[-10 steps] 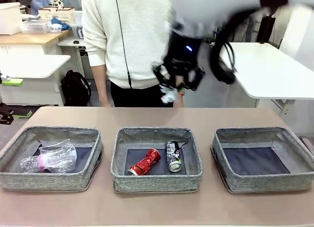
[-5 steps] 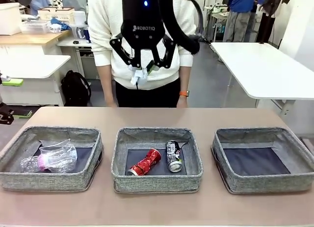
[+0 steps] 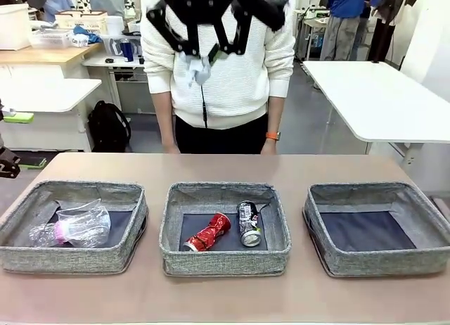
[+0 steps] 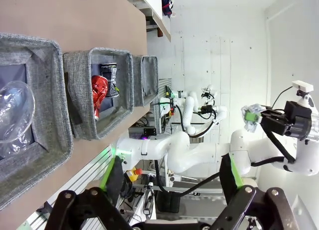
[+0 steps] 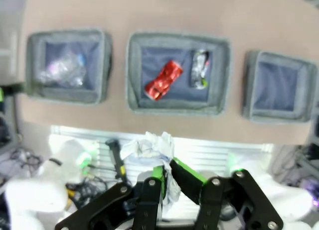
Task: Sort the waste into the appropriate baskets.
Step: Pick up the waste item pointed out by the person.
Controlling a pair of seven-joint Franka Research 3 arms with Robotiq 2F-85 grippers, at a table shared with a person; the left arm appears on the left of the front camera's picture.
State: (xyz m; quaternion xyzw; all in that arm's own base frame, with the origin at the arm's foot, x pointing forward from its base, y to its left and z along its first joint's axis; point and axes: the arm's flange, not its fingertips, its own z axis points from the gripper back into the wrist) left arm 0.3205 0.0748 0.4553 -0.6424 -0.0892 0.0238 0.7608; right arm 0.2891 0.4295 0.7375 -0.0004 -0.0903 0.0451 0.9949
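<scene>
Right hand [image 3: 202, 58] high above the table [image 3: 225, 167], fingers pinched on the paper wad [image 3: 200, 70], which hangs just below the fingertips; the wrist view shows the wad [image 5: 149, 150] crumpled between the green pads. Far below the hand: left bin [image 3: 70, 226] holds the bottle [image 3: 53, 233] and cup [image 3: 84, 223], middle bin [image 3: 225, 226] the red can [image 3: 209, 232] and dark can [image 3: 248, 223], right bin [image 3: 376, 226] bare. Judged: four of five items sorted; the wad is left, likely bound for the right bin. Left hand [image 4: 169, 190] spread, holding nothing, off beside the table. Right hand's top cut off by the frame edge; right wrist view blurred, labels unreadable.
</scene>
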